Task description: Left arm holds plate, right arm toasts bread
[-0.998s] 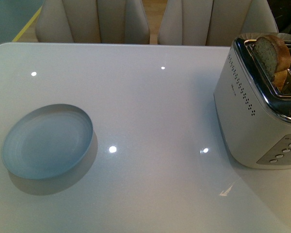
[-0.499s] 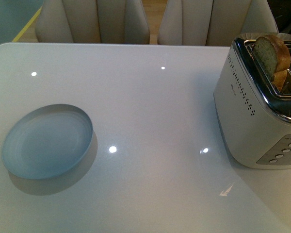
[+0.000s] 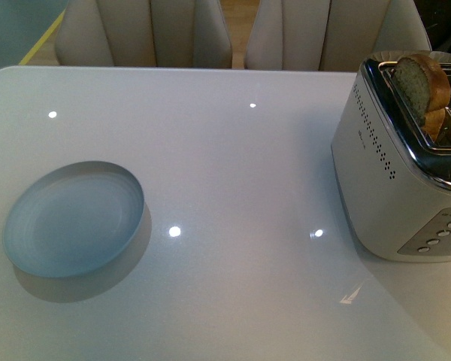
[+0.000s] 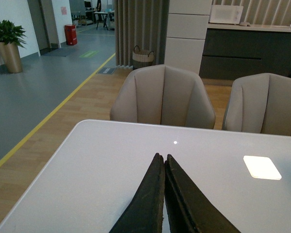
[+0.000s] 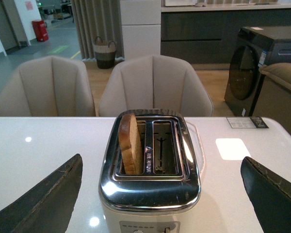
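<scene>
My left gripper (image 4: 164, 162) sits pressed together over the white table (image 4: 97, 165) — two beige chairs (image 4: 162, 97) beyond its far edge.

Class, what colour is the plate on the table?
Pale blue-grey; the plate shows best in the front view.

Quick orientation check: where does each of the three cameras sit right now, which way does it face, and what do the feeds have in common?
Front view: on the body, looking down at the white table, plate on the left, toaster with bread on the right; no arm shows.
Left wrist view: above the table, facing the chairs; left gripper shut, holding nothing.
Right wrist view: facing the toaster head-on; right gripper wide open.
Shared: front and right wrist views both show the toaster and bread; all three show table and chairs.
</scene>
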Tool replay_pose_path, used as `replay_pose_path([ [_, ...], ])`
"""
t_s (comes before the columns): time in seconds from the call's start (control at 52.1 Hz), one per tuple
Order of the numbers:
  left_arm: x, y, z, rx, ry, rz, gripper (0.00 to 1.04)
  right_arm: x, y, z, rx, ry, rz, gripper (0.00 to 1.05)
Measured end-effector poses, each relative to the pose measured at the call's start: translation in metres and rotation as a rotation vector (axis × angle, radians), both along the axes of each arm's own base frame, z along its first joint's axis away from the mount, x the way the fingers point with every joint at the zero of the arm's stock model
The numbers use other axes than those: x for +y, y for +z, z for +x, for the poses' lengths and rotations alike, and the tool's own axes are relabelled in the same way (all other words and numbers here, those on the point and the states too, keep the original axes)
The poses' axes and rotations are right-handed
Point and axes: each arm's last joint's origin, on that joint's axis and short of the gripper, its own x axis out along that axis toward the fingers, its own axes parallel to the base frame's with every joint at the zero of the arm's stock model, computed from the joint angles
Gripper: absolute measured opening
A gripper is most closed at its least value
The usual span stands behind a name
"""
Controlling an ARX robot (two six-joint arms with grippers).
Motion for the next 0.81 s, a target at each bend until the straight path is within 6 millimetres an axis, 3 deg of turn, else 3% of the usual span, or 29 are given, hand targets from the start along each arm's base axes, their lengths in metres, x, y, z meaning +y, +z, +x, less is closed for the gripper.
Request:
replay_pose_path([
  [0.269, 0.0000, 0.0000, 0.0000, 0.000, 0.000, 0.000, 0.53, 0.0000, 0.0000, 0.0000, 0.000, 0.000, 0.000, 0.96],
  [0.326, 0.0000, 0.0000, 0.0000, 0.000, 0.000, 0.000, 0.69, 0.0000, 0.0000, 0.0000, 0.000, 0.000, 0.000, 0.96],
  [0.48, 0.0000, 0.0000, 0.0000, 0.000, 0.000, 0.000, 0.95, 0.0000, 0.0000, 0.0000, 0.000, 0.000, 0.000, 0.96],
  [0.518, 0.0000, 0.0000, 0.0000, 0.000, 0.000, 0.000, 0.99, 0.0000, 0.0000, 0.0000, 0.000, 0.000, 0.000, 0.96],
  [0.806, 0.0000, 0.0000, 0.0000, 0.000, 0.000, 0.002, 0.97, 0.0000, 0.0000, 0.0000, 0.000, 0.000, 0.000, 0.96],
])
